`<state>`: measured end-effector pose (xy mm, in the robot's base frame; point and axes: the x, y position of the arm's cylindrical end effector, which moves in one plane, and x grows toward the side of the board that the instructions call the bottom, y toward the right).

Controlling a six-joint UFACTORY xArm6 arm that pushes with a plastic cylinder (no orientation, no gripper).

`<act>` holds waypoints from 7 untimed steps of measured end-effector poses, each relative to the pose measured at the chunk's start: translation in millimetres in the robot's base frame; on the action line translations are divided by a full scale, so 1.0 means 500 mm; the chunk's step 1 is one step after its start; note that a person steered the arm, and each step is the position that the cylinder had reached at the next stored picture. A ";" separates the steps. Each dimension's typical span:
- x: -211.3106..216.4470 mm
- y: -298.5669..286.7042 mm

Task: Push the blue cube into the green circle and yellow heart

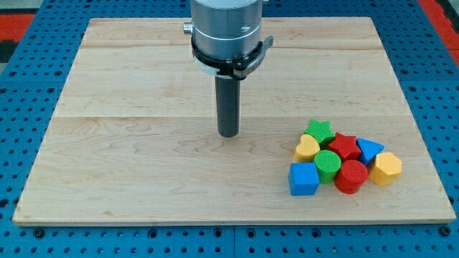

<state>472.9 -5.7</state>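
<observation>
Left of the blue cube (303, 178), green circle (328, 165) and yellow heart (307, 148), my jawless tip (228, 134) grips nothing.

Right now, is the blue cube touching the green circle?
Touching. The camera view shows the blue cube pressed against the green circle with no board visible between them. My tip stands well apart, toward the view's left.

A silver-grey cylindrical arm housing (224, 25), ringed by a black clamp band with small side tabs, narrowed into a straight dark rod ending at my tip (228, 135).
</observation>
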 end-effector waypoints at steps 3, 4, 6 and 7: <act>0.144 -0.117; 0.197 -0.139; 0.289 -0.073; 0.289 -0.072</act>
<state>617.5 -42.0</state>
